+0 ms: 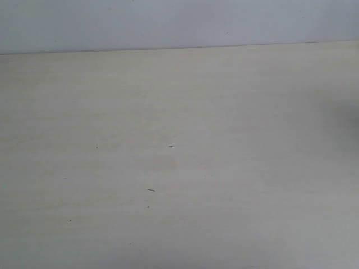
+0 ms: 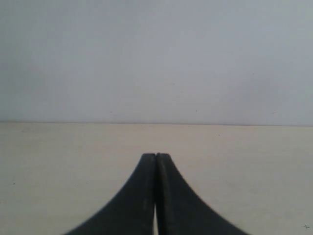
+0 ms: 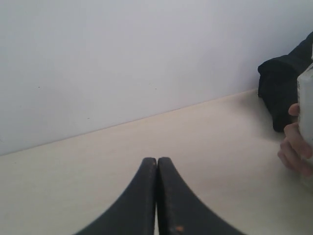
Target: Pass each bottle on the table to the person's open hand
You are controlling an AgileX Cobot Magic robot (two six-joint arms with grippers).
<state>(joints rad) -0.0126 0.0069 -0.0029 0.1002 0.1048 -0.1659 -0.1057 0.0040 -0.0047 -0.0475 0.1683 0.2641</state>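
No bottles visible on counter [image 1: 224, 112]. Hand [image 3: 295, 144], well apart from right gripper [image 3: 157, 159], curls round pale thing [image 3: 306, 93], maybe bottle. Right gripper, left gripper [image 2: 156, 155]: both closed, empty. Likely no handover underway; next move needs bottle located first.

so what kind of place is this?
Probably an indoor lab or test bench: a pale wood-grain table set against a blank pale wall, and a person's hand with a black sleeve showing in the right wrist view.

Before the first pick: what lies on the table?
Only dark specks on the table. A person's hand grips a pale object; fingers and frame edge hide most of it.
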